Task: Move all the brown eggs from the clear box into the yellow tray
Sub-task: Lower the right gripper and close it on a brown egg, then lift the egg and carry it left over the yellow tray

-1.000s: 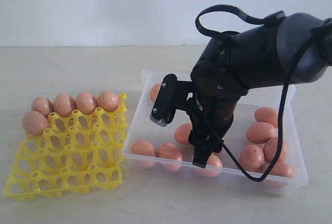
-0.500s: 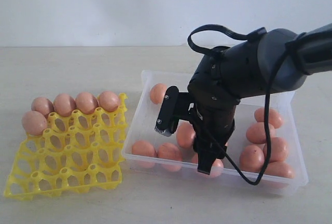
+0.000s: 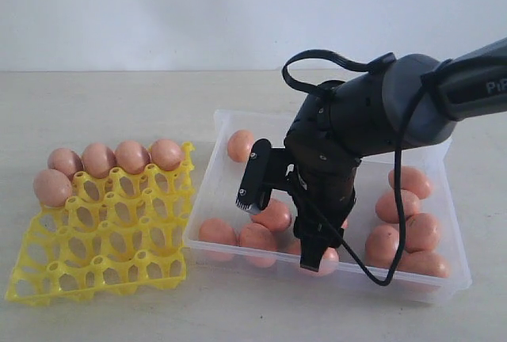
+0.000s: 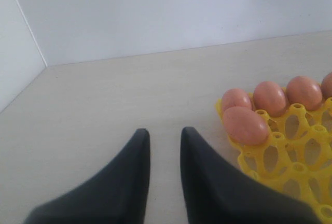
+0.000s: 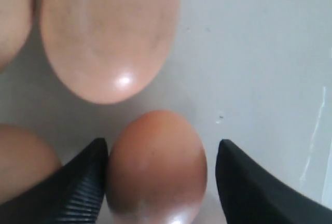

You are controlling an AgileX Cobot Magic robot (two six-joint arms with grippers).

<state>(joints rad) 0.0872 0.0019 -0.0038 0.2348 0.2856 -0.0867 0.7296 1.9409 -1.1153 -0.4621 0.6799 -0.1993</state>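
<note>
My right gripper (image 3: 281,235) hangs open, low inside the clear box (image 3: 207,176). In the right wrist view its jaws (image 5: 162,143) straddle one brown egg (image 5: 155,167), which touches one ribbed finger (image 5: 78,193) and stands apart from the other. A larger egg (image 5: 109,37) lies just beyond it. Several more brown eggs (image 3: 400,203) lie loose in the box. The yellow tray (image 3: 103,239) holds several eggs (image 3: 99,160) along its far edge. My left gripper (image 4: 165,130) hovers over bare table beside the tray (image 4: 290,162), its fingers a narrow gap apart with nothing between them.
The box and tray sit side by side on a pale table (image 3: 95,104), with a white wall behind. A black cable (image 3: 360,267) loops from the right arm down into the box. Many of the tray's near cells stand open.
The right arm has sunk lower into the box and shifted slightly left. Its jaws stay equally wide. The tray and its eggs have not moved.
</note>
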